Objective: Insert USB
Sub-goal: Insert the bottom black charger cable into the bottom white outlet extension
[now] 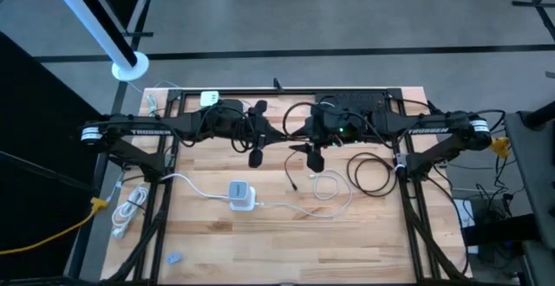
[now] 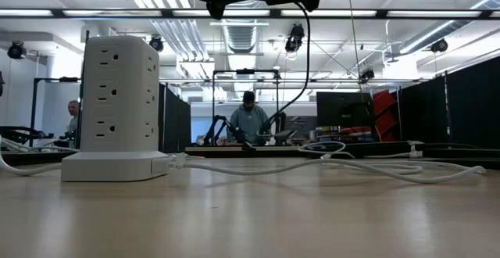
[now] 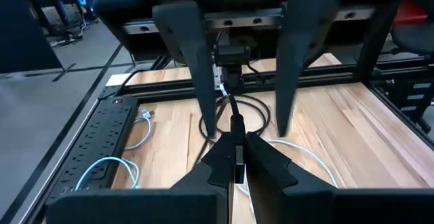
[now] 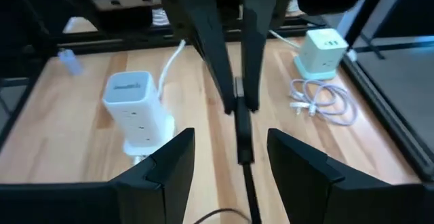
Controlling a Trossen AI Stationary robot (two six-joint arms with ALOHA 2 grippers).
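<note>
High over the table's middle, my left gripper [image 1: 282,137] [image 3: 235,146] is shut on a black USB plug [image 4: 241,125]. From the plug a black cable [image 2: 301,55] hangs slack down to a loose end. My right gripper [image 1: 299,146] [image 4: 234,156] faces the left one and is open. Its fingers [image 3: 203,75] stand on either side of the plug without touching it. Nearer the front, left of centre, a white socket tower [image 1: 241,195] [image 4: 135,108] stands upright on its base. My left gripper pinches the black USB plug [image 3: 237,134] between its two fingertips. The fingers come almost level from the table's left and lie along the plug. The plug's black body [image 4: 242,142] sticks out past the fingertips, lifted clear of the table, and the cable trails from it.
A pale cube charger [image 1: 210,99] [image 4: 324,51] with a coiled white cord sits at the far left. A black power strip [image 1: 355,102] [image 3: 102,136] lies along the far edge. A white cable [image 1: 328,185] runs from the tower. In the low view, people [image 2: 248,117] are in the room behind.
</note>
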